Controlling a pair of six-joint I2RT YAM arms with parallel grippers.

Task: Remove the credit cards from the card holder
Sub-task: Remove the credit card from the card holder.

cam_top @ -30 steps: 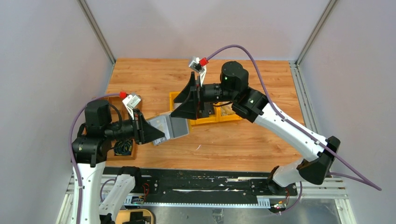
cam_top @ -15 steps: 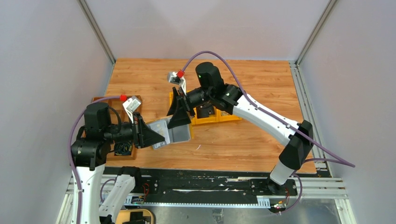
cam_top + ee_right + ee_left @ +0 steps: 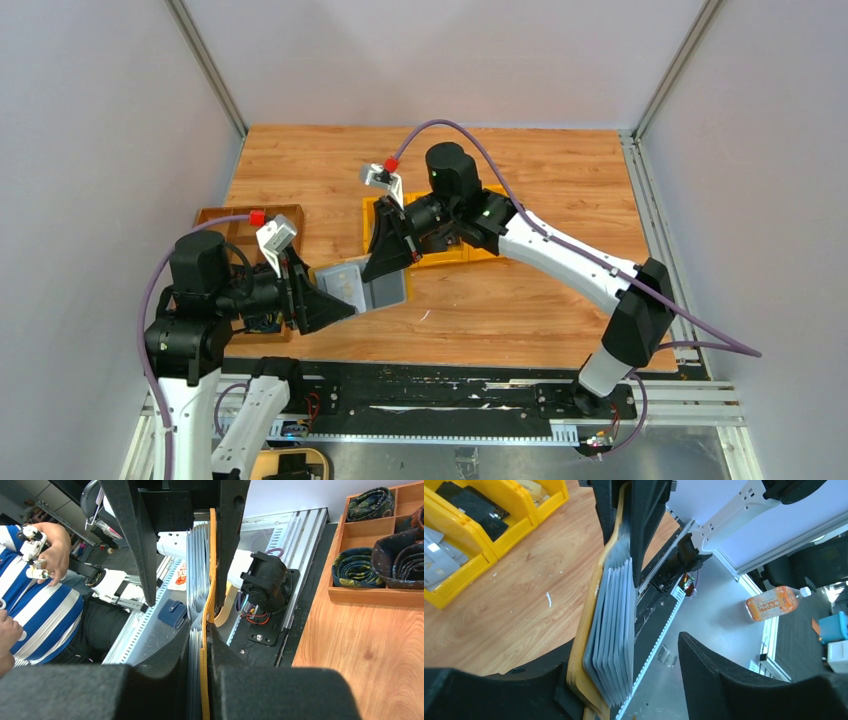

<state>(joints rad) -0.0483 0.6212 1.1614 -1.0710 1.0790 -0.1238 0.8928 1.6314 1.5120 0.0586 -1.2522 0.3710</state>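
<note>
The holder (image 3: 370, 290) is off the table (image 3: 560, 290), hanging open in the air between the two grippers over the front-left part of the board, just in front of the yellow bins (image 3: 459, 582). From above, its grey lining faces up and its yellow cover is underneath. The right gripper (image 3: 388, 265) is clamped on the far end of the holder: in the right wrist view its fingers (image 3: 150, 680) press from both sides on the yellow cover and the stack of grey layers, with no gap showing. The left gripper (image 3: 340, 305) is at the near end with its jaws apart. In the left wrist view one finger (image 3: 499, 690) lies against the yellow cover, while the other (image 3: 744, 680) stands well clear of the grey layers, so this gripper pinches nothing. The grey layers fan out a little from the cover at the near end. Whether they are pockets only or also hold cards I cannot tell. The bins hold small packets, black in one and grey in another, and pale beige items in a third. A brown tray (image 3: 375, 596) with rolled ties (image 3: 357, 567) sits at the left side of the table, near the left arm.
</note>
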